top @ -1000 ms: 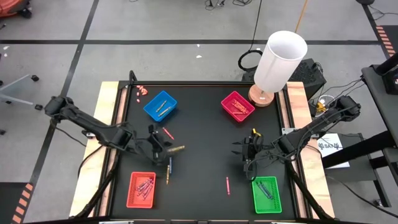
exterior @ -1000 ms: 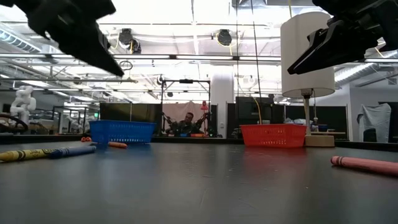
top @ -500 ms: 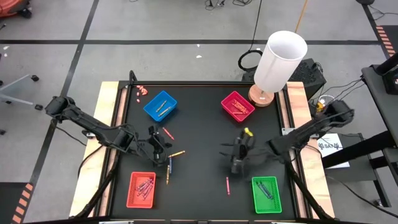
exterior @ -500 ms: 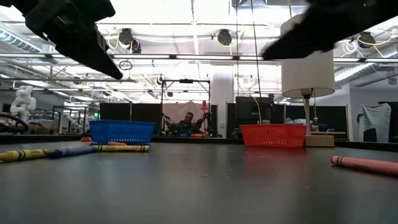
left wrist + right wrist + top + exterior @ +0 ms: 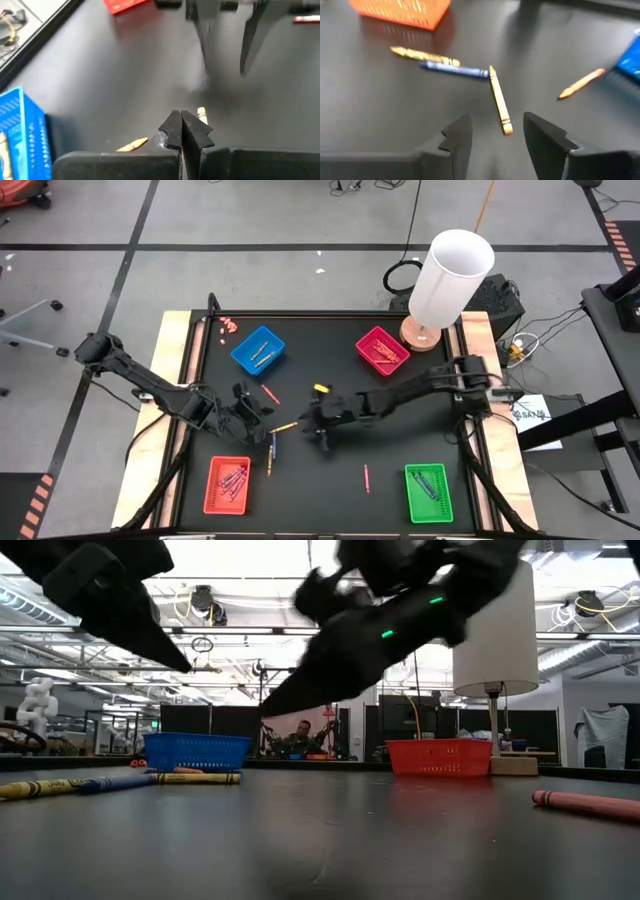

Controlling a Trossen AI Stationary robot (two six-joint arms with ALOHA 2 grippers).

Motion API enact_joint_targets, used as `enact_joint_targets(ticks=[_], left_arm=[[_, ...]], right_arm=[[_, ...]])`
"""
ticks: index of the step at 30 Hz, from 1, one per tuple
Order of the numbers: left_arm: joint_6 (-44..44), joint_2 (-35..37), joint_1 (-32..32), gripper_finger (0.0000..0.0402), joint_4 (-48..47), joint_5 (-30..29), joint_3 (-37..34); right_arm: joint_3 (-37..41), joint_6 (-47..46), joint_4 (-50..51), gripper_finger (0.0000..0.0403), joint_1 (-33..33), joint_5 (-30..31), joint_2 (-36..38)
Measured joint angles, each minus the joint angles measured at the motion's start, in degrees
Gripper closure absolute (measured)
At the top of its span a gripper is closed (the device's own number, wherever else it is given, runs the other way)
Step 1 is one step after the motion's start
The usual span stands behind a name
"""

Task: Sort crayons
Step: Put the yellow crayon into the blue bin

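Across the black table [image 5: 420, 430] our right gripper [image 5: 491, 134] has swung to mid-table, fingers apart and empty; we see a yellow crayon [image 5: 499, 100] just ahead between them. Our left gripper [image 5: 183, 131], pinched together, hangs beside that crayon's far end.
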State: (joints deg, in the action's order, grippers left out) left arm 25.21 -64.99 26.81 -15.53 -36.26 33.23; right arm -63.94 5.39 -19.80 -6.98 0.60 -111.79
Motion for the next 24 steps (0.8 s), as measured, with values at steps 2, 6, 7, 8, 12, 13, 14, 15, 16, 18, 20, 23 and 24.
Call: enact_joint_targets(ticks=[2,6,7,8,12,13,14,15,16,18,20,23,24], left_arm=[[1.47,0.0,0.32,0.0401,0.0,-0.4,-0.73],[3.29,0.0,0.42,0.0401,-0.13,-0.45,-1.29],[3.33,0.0,0.42,0.0401,-0.04,-0.45,-1.29],[3.27,0.0,0.4,0.0401,0.12,-0.45,-1.29],[3.03,0.02,0.39,0.0401,0.23,-0.49,-1.31],[3.04,0.02,0.39,0.0401,0.26,-0.49,-1.31],[3.04,0.02,0.39,0.0401,0.24,-0.49,-1.31],[3.0,0.02,0.39,0.0401,0.26,-0.51,-1.31],[3.02,0.02,0.39,0.0401,0.34,-0.51,-1.31],[3.02,0.02,0.39,0.0401,0.63,-0.66,-1.31],[2.99,0.02,0.39,0.0401,0.79,-0.76,-1.31],[2.98,0.02,0.39,0.0401,1.23,-0.89,-1.31],[2.98,0.02,0.39,0.0401,1.33,-0.91,-1.31]], right_arm=[[-4.48,1.49,3.94,0.0233,1.13,-2.3,-3.52],[-11.29,2.86,6.86,0.0216,3.05,-5.58,-9.71],[-12.36,2.86,6.71,0.0214,3.47,-6.45,-10.87],[-13.1,2.84,6.63,0.0212,3.79,-7.03,-11.92],[-14.66,2.78,6.66,0.0215,4.75,-10.06,-15.04],[-14.81,2.83,6.77,0.0219,4.82,-10.15,-15.26],[-14.86,2.82,6.6,0.0224,4.83,-10.02,-15.61],[-14.87,2.78,6.6,0.0231,4.83,-10.05,-15.86],[-14.96,2.8,7.04,0.0239,4.83,-10.03,-16.0],[-14.96,2.8,7.76,0.0262,4.83,-9.9,-16.21],[-14.96,2.82,8.27,0.0291,4.83,-9.88,-16.23],[-14.96,2.82,8.41,0.034,4.83,-9.84,-16.28],[-14.96,2.82,8.45,0.0357,4.83,-9.84,-16.26]])
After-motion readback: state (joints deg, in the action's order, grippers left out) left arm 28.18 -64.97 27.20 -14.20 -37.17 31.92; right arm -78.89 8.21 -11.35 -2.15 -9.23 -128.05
